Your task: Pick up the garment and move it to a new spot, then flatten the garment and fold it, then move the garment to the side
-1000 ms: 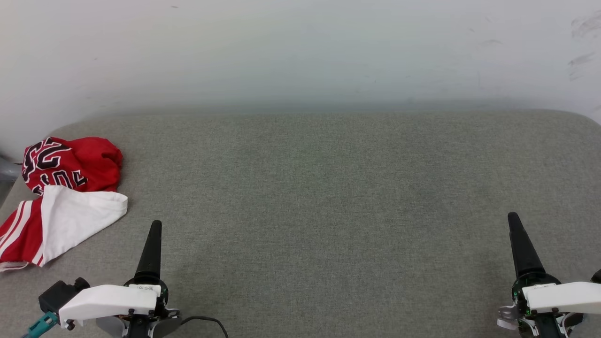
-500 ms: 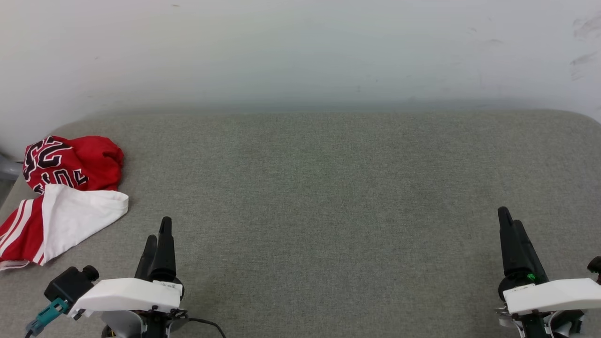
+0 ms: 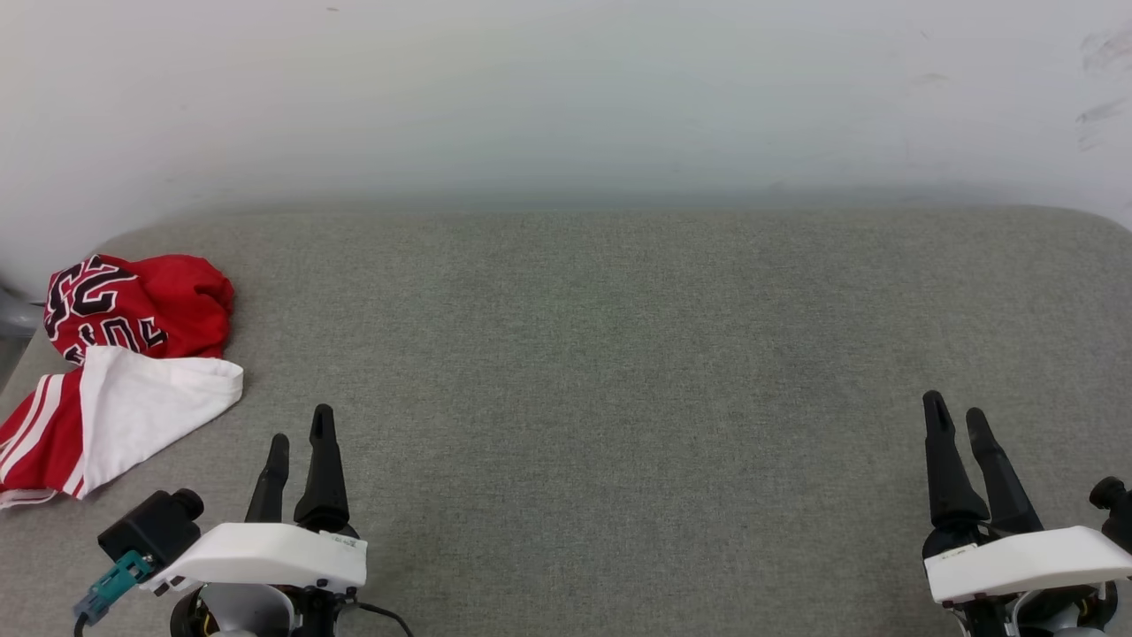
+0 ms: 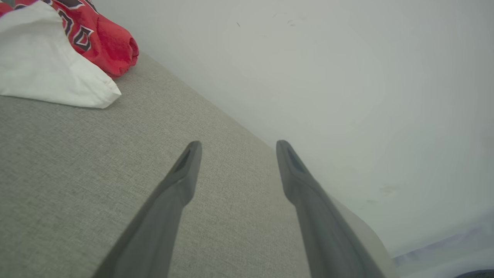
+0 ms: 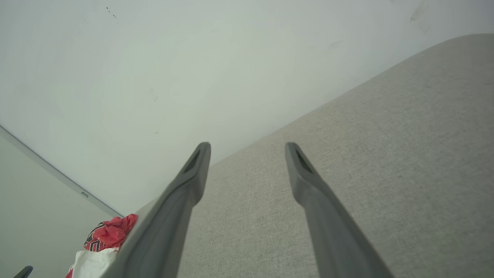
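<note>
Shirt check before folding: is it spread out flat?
No, the shirt lies bunched in a heap near the grey surface's left edge.

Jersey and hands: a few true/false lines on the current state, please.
1. The jersey lies bunched at the left edge of the pad. True.
2. The left hand grips the jersey. False: it is open, over bare pad, apart from the jersey.
3. The right hand is open and holds nothing. True.
4. The jersey is spread flat at the pad's middle. False: it is crumpled at the far left, and the middle is bare.
5. A white sleeve lies on the near side of the red lettered part. True.
</note>
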{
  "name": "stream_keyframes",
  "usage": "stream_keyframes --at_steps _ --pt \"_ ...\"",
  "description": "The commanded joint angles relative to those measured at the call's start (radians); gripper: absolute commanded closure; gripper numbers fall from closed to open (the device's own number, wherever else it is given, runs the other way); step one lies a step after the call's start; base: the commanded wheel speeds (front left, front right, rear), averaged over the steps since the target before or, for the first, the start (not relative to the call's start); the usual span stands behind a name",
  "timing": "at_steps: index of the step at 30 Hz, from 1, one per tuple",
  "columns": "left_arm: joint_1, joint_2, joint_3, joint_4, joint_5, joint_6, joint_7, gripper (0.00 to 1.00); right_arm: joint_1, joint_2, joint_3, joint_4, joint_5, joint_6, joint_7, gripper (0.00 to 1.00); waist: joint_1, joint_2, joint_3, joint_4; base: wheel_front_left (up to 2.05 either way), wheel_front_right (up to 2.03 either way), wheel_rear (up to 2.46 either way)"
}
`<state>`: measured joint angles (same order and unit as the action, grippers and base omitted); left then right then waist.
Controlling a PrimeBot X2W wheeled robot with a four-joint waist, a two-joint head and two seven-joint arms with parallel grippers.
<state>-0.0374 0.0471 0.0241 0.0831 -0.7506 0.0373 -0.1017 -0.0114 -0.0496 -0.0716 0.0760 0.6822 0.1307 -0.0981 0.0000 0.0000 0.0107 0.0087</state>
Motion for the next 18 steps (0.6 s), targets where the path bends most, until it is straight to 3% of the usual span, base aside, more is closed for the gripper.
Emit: stream_keyframes --at_steps 1,18 --pt "0.000 0.003 -0.004 -0.018 0.024 0.006 -0.008 0.00 -0.003 -0.001 0.002 -0.017 -0.026 0.000 -0.011 0.00 0.0000 0.0000 0.000 0.000 0.00 0.00 0.00" --pt "0.012 0.003 -0.046 -0.033 0.268 0.035 -0.055 0.00 0.009 -0.001 0.016 -0.041 -0.240 0.000 -0.057 0.00 0.0000 0.0000 0.004 0.003 0.00 0.00 0.00"
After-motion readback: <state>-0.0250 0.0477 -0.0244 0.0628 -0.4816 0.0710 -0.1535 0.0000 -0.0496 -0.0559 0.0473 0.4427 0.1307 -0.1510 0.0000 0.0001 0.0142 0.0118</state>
